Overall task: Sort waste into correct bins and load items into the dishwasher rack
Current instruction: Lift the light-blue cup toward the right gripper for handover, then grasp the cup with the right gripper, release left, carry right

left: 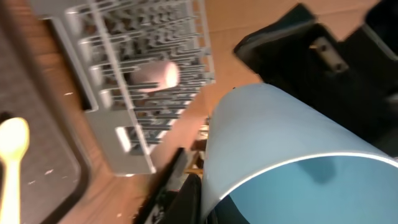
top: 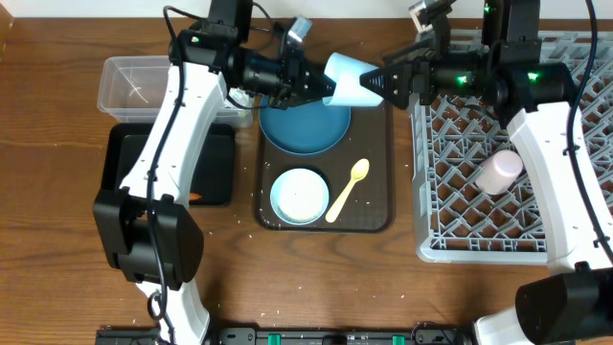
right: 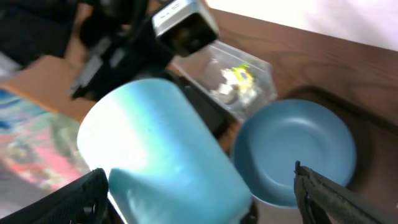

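- Directions are read as a clock on the overhead view, 12 at the top edge.
- The left pincer (top: 321, 86) is clamped on the light blue cup (top: 352, 79) at its mouth end. It holds the cup on its side in the air above the 12 o'clock end of the brown serving tray (top: 381, 218).
- The wrist view is blurred, so I cannot tell for sure whether one finger sits inside the rim, though it looks likely.
- The right pincer (top: 388, 84) faces the cup from 3 o'clock with its fingers spread wide. The cup's closed end lies between them, and I cannot tell whether they touch it.
- The blue plate (top: 305, 132) lies flat on the serving tray's 12 o'clock end, partly under the cup.
- The white bowl (top: 300, 195) sits upright at the tray's 6 o'clock end. The pale yellow spoon (top: 347, 190) lies just beside it at 3 o'clock, bowl end toward 1 o'clock.
- The dishwasher rack (top: 450, 220) stands on the surface at 3 o'clock of the tray. The pale pink cup (top: 500, 171) lies on its side inside it.
- The clear tub (top: 115, 72) is at 10 o'clock of the tray. It holds the yellow-green wrapper (right: 239, 74) and the white tissue (right: 225, 90).
- The black tray (top: 124, 163) sits just beside the tub at 6 o'clock. The orange piece (top: 194, 198) lies at its 5 o'clock edge.
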Tool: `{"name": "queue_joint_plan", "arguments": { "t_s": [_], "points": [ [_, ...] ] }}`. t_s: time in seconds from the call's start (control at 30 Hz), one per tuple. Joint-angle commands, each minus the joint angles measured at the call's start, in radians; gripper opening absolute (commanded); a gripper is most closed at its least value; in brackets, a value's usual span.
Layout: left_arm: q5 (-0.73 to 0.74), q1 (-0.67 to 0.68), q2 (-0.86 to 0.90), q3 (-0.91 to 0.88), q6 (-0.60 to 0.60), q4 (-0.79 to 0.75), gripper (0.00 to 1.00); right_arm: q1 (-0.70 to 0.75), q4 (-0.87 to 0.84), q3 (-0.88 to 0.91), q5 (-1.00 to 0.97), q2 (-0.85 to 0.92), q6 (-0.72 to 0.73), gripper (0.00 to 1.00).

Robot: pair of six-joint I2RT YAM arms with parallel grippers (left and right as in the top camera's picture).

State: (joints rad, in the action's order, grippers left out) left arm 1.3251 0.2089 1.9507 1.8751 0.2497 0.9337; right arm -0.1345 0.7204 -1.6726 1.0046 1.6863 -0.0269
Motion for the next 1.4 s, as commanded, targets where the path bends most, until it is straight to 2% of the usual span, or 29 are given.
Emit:
{"name": "queue_joint_plan", "arguments": {
  "t_s": [0.0, 0.2, 0.53, 0.63, 0.77, 0.87, 1.0, 1.07, 1.13, 1.37],
  "points": [
    [0.248, -0.003, -0.004, 0.008, 0.038, -0.027, 0.06, -0.013, -0.003, -0.006, 0.038, 0.001, -0.027, 0.93],
    [0.248, -0.011, -0.004, 0.008, 0.066, -0.035, 0.06, -0.014, -0.04, -0.006, 0.153, 0.001, -0.072, 0.93],
    [0.248, -0.011, -0.004, 0.008, 0.085, -0.035, 0.06, -0.05, -0.077, -0.006, 0.156, 0.001, -0.095, 0.88],
    [0.248, -0.011, -0.004, 0.008, 0.085, -0.035, 0.06, -0.06, -0.092, -0.006, 0.156, 0.001, -0.102, 0.85],
    [0.248, -0.011, -0.004, 0.008, 0.085, -0.035, 0.06, -0.063, -0.107, -0.006, 0.179, 0.001, -0.102, 0.71],
    [0.247, -0.011, -0.004, 0.008, 0.085, -0.035, 0.09, -0.062, -0.108, -0.006, 0.178, 0.001, -0.102, 0.63],
    [0.245, -0.011, -0.004, 0.008, 0.085, -0.035, 0.16, -0.055, -0.112, -0.006, 0.177, 0.001, -0.103, 0.57],
    [0.245, -0.011, -0.004, 0.008, 0.085, -0.035, 0.17, -0.042, -0.119, -0.006, 0.177, 0.001, -0.102, 0.57],
    [0.243, -0.011, -0.004, 0.008, 0.085, -0.035, 0.25, -0.02, -0.127, -0.006, 0.174, 0.001, -0.101, 0.54],
    [0.168, -0.011, -0.004, 0.008, 0.085, -0.035, 0.3, 0.146, -0.109, -0.007, 0.129, 0.0, -0.006, 0.53]
  ]
}}
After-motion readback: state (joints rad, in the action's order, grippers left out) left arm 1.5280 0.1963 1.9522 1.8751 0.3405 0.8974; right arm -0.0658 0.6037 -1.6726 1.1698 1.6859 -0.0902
